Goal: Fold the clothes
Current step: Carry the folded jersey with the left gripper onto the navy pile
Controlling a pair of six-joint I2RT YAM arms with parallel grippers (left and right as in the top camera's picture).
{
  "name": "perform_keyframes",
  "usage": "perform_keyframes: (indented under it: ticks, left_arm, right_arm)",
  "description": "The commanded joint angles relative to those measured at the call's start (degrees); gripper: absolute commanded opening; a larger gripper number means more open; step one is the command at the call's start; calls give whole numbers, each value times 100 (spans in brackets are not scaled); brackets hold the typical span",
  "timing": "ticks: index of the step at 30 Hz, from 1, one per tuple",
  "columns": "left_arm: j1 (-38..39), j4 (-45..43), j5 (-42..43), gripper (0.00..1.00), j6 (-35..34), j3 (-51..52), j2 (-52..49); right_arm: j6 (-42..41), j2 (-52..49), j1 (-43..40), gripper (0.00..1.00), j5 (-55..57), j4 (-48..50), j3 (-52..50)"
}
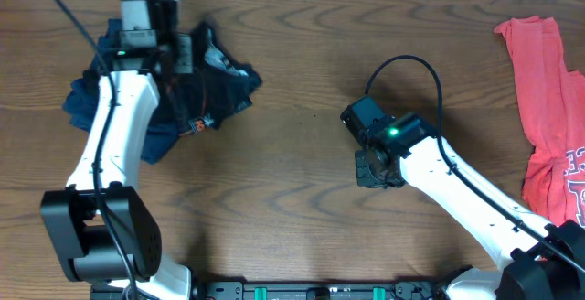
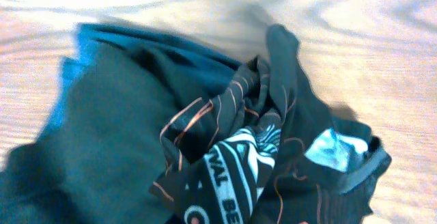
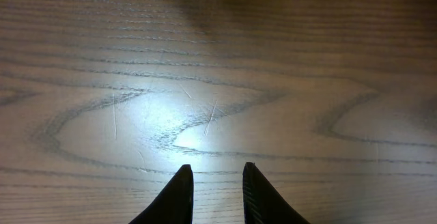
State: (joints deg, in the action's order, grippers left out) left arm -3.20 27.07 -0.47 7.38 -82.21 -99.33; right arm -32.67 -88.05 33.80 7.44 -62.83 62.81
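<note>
Black jersey (image 2: 239, 149) is held up crumpled by the left gripper at the far left of the table (image 1: 302, 53), bunched over a navy garment (image 1: 87, 99), with orange lines and white lettering showing. Left gripper (image 1: 178, 55) is hanging right over that pile; its fingers are shut. Right gripper (image 3: 216, 176) is hovering over bare wood mid-table, tips slightly parted and holding nothing. Coral-red T-shirt (image 1: 548, 108) is lying at the right edge, well apart.
</note>
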Motion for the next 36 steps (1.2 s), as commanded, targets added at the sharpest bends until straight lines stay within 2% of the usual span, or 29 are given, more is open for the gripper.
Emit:
perform_keyframes:
  ticks: [1, 9, 18, 19, 21, 22, 24, 25, 29, 33, 36]
  left_arm:
    - [-378, -229, -195, 6, 46, -98, 42]
    - [-1217, -748, -166, 6, -24, -96, 39]
    - [-1869, -734, -146, 7, -256, -72, -155]
    - [-1902, -710, -146, 15, -256, -61, -186]
    - [-1930, -682, -144, 59, -258, -50, -223]
    - [-1930, -675, -144, 77, -262, -50, -229]
    - [-1928, -675, -144, 97, -345, -52, -212]
    - [-1928, -673, -144, 100, -372, -52, -186]
    - [-1928, -597, -131, 98, -603, -52, -31]
    - [-1888, -352, 721, 98, -625, -52, 173]
    - [-1733, -151, 1451, 98, -813, -52, 238]
  right_arm:
    - [-7, 42, -52, 24, 140, 2, 9]
    - [-7, 42, -52, 24, 210, 24, 9]
    - [-7, 42, -52, 24, 221, 24, 7]
    - [-7, 42, -52, 24, 223, 24, 7]
    - [-7, 42, -52, 24, 221, 24, 7]
    - [-7, 42, -52, 24, 223, 24, 9]
    - [-7, 42, -52, 24, 225, 24, 7]
    - [-7, 42, -52, 24, 225, 28, 7]
    - [-7, 39, -52, 24, 223, 192, 7]
    - [-9, 42, -52, 25, 216, 566, 9]
    - [-76, 42, -52, 48, 173, 988, 7]
